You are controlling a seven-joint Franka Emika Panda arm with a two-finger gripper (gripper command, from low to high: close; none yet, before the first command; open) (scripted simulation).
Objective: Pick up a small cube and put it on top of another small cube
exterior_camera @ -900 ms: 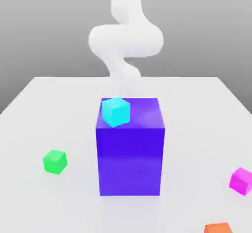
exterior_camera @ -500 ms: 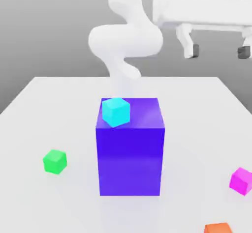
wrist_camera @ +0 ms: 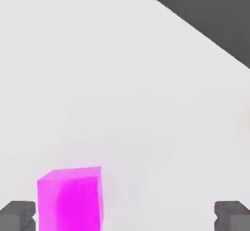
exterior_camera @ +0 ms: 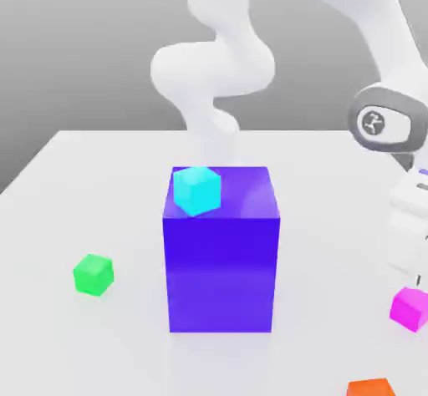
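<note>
Magenta cube [exterior_camera: 410, 308]: the small cube sits on the white counter [exterior_camera: 100, 177] at the exterior view's right, directly below the arm's hand; its right corner is cut by the picture's edge. In the hand view it [wrist_camera: 71, 198] lies between the two fingertips, much nearer one of them, and is cut off by the frame's edge.
Pincer [wrist_camera: 124, 215]: spread wide, holding nothing; of its fingertips [wrist_camera: 18, 215] only two dark grey stubs show at the frame's edge. Whether the nearer tip touches the cube cannot be told.
Hand [exterior_camera: 410, 227]: white, above the magenta cube in the exterior view, partly out of frame; its fingers are hard to make out there.
Green cube [exterior_camera: 93, 274]: another small cube, on the counter well apart from the pincer, beyond the big block.
Blue-purple block [exterior_camera: 221, 252]: large, upright, between the pincer and the green cube.
Cyan cube [exterior_camera: 197, 190]: on the big block's top, at the corner far from the pincer.
Orange cube [exterior_camera: 370, 388]: near the magenta cube, mostly cut off by the frame's lower edge.
Writing: a round grey joint cap [exterior_camera: 373, 122] carries a small white emblem, not readable.
</note>
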